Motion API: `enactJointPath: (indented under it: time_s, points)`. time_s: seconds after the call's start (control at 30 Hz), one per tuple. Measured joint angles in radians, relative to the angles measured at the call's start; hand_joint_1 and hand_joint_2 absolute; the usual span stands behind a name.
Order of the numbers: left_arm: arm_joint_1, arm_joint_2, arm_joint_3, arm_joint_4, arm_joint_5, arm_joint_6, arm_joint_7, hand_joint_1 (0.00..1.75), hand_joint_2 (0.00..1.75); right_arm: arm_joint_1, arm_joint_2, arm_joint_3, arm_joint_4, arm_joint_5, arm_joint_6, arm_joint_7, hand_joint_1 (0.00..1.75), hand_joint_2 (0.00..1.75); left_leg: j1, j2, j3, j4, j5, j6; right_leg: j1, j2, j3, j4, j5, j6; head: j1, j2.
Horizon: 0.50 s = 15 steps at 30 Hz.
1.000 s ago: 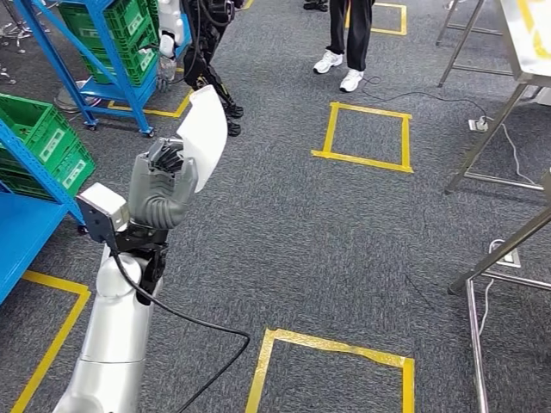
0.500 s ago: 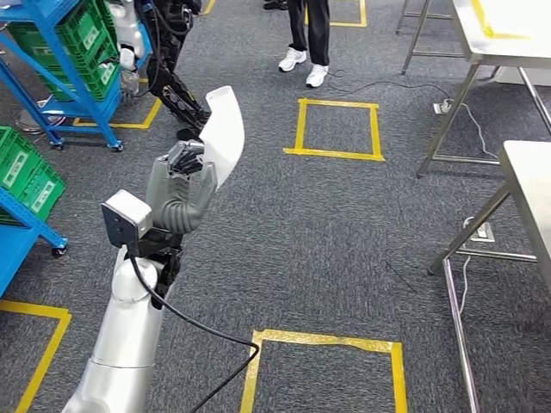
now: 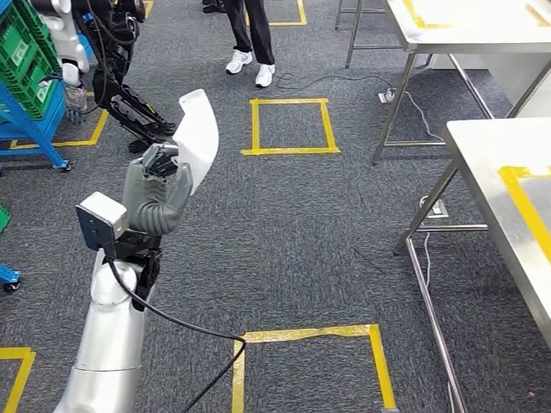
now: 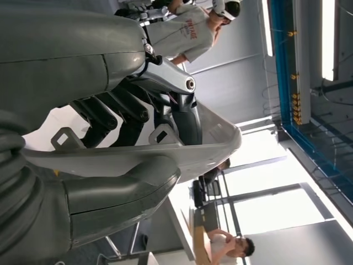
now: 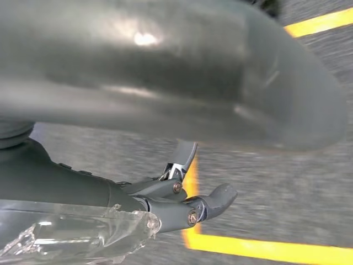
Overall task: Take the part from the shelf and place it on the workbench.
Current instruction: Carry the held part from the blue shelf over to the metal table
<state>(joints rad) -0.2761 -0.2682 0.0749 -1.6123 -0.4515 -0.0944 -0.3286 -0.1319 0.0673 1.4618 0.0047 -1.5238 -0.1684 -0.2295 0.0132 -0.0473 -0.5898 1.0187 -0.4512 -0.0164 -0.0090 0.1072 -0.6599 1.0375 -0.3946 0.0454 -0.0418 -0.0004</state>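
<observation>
The dark fingers (image 3: pixel 159 159) of the left hand (image 3: pixel 156 194) are clamped on the lower edge of the part (image 3: pixel 197 138), a smooth white curved shell with a rounded outline, held upright in the air above the grey carpet (image 3: pixel 293 224). In the left wrist view the thick grey thumb (image 4: pixel 121 193) presses one face of the thin shell's edge (image 4: pixel 208 149) while the darker fingers (image 4: pixel 124 107) fold over the other face. Behind the hand run the ribbed grey wrist cover and the glossy silver left arm (image 3: pixel 114 335), with a black cable looping off it.

The right hand (image 5: pixel 183 199) hangs over the carpet; its fingers are spread and hold nothing.

The part is well apart from the counter (image 3: pixel 513 215), a brushed-steel top on angled steel legs marked with yellow tape. Between part and counter lies a yellow tape square (image 3: pixel 289 125) on the carpet. Beyond the part, far from the counter, stand a blue shelf (image 3: pixel 35 125) with green ribbed crates and a person's white shoes (image 3: pixel 250 69).
</observation>
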Motion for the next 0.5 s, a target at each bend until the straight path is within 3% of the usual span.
enactJointPath:
  time_s: [0.07,0.13,0.2,0.23,0.27,0.37,0.43,0.5]
  points:
    - [0.003,0.0,0.001,-0.004,-0.005,-0.012,0.003,1.75,1.75,0.007,-0.004,-0.006,0.0,0.0,0.003,0.026,0.0,0.0,0.0,0.016,0.001,-0.002,0.003,0.013,0.002,-0.038,-0.021,0.04,-0.026,0.008,0.006,0.0]
    - [0.006,-0.001,0.003,-0.007,-0.005,-0.018,0.005,1.75,1.75,0.004,-0.006,-0.008,0.0,-0.001,0.01,0.029,0.0,0.0,-0.003,0.036,0.002,-0.003,0.003,0.02,0.005,-0.084,-0.074,0.158,-0.088,0.013,0.011,0.0]
    - [0.009,-0.001,0.005,-0.006,0.005,-0.029,0.005,1.75,1.75,0.0,-0.007,-0.009,0.0,0.0,0.018,0.018,0.0,0.0,-0.006,0.058,0.003,-0.002,0.001,0.023,0.005,-0.098,-0.125,0.27,-0.131,0.016,0.011,0.0]
    - [0.009,-0.001,0.006,-0.005,0.014,-0.037,0.004,1.75,1.75,0.0,-0.007,-0.009,0.0,0.0,0.021,0.01,0.0,0.0,-0.006,0.069,0.003,-0.002,0.0,0.024,0.005,-0.099,-0.128,0.28,-0.127,0.016,0.011,0.0]
    - [0.009,-0.001,0.006,-0.004,0.023,-0.045,0.003,1.75,1.75,0.0,-0.007,-0.009,0.0,0.001,0.024,0.002,0.0,0.0,-0.006,0.078,0.005,-0.002,-0.002,0.023,0.005,-0.102,-0.108,0.247,-0.105,0.015,0.011,0.0]
    - [0.008,-0.002,0.003,-0.004,0.036,-0.065,-0.012,1.75,1.75,-0.005,-0.009,-0.004,0.0,0.001,0.025,-0.015,0.0,0.0,-0.01,0.101,0.012,-0.001,-0.009,0.014,0.01,-0.14,0.002,0.053,-0.033,0.007,0.011,0.0]
    - [0.007,-0.001,-0.001,-0.004,0.039,-0.074,-0.025,1.75,1.75,-0.008,-0.011,0.0,0.0,0.001,0.027,-0.026,0.0,0.0,-0.015,0.112,0.015,-0.002,-0.011,0.006,0.017,-0.15,0.026,0.007,-0.028,-0.004,0.01,0.0]
    - [0.007,-0.001,-0.007,-0.004,0.041,-0.081,-0.034,1.75,1.75,-0.007,-0.014,0.002,0.0,0.0,0.03,-0.035,0.0,0.0,-0.013,0.121,0.018,-0.005,-0.012,-0.005,0.017,-0.131,0.024,0.003,-0.024,-0.018,0.01,0.0]
